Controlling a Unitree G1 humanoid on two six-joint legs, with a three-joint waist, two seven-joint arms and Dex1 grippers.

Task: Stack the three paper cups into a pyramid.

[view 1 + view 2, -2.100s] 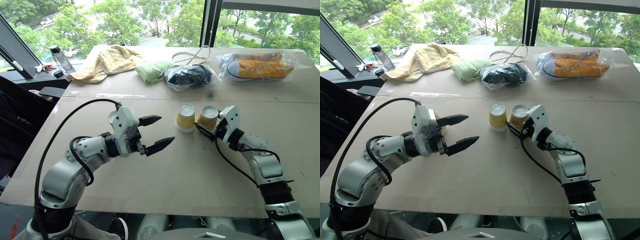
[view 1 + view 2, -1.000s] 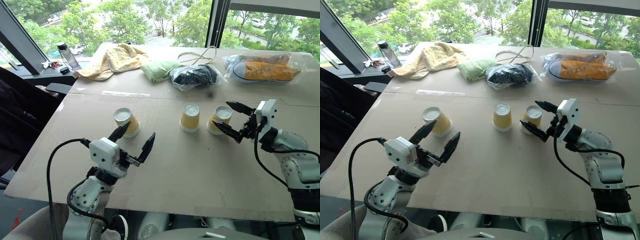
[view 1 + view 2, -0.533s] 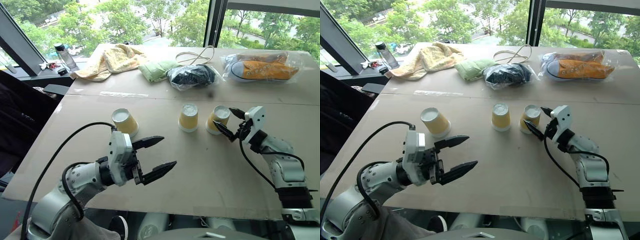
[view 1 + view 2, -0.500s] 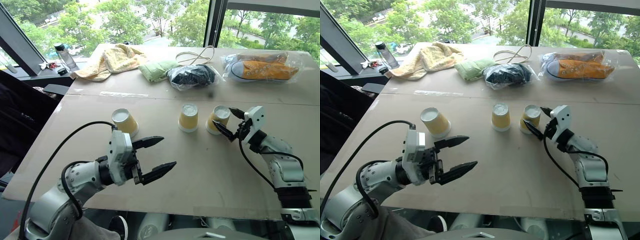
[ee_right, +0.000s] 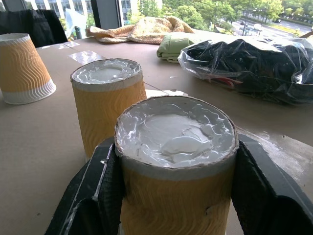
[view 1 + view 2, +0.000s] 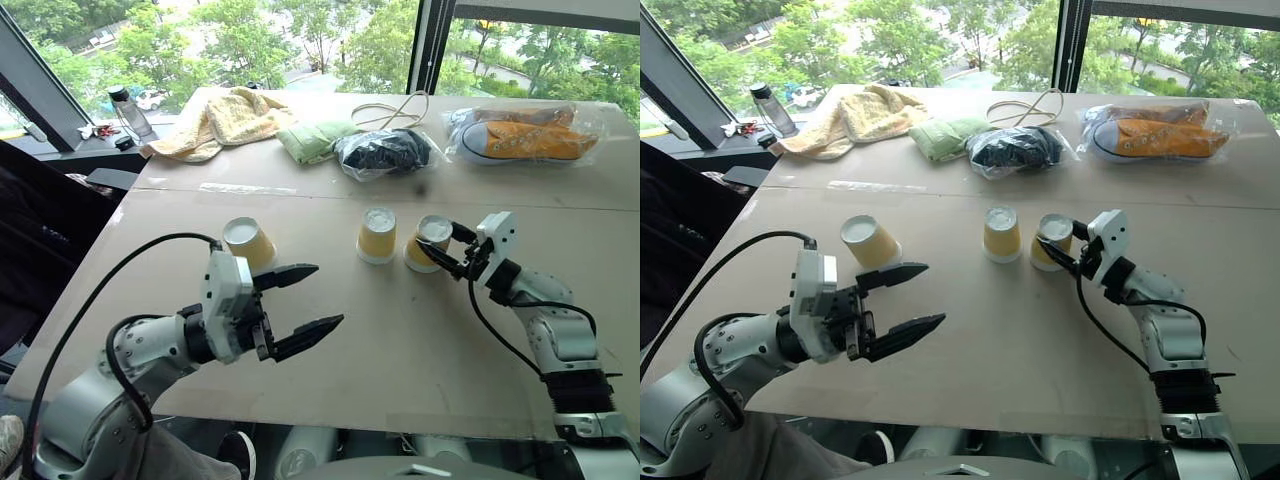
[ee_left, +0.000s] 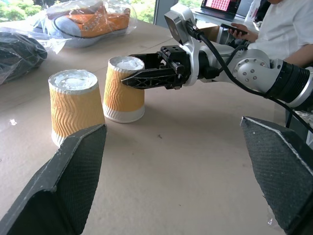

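Cups, three, all upside down on the brown tabletop (image 6: 400, 340), none stacked. Rightmost cup (image 6: 428, 243) sits right of centre in the head view, clenched between the black fingers of the right pincer (image 6: 445, 250); the wrist view shows one finger (image 5: 95, 196) pressed to each side of it, its base on the tabletop as far as can be seen. Middle cup (image 6: 377, 235) stands just beside it to the left, a narrow gap between them. Third cup (image 6: 248, 243) stands well apart at centre left, flat on its rim. Left pincer (image 6: 305, 298) hovers low in the frame, near that third cup but clear of it, fingers spread wide and grasping nothing. Along the upper edge of the frame: yellow towel (image 6: 222, 118), green cloth (image 6: 315, 140), black bagged bundle (image 6: 385, 152), orange sneakers in clear plastic (image 6: 525, 138).
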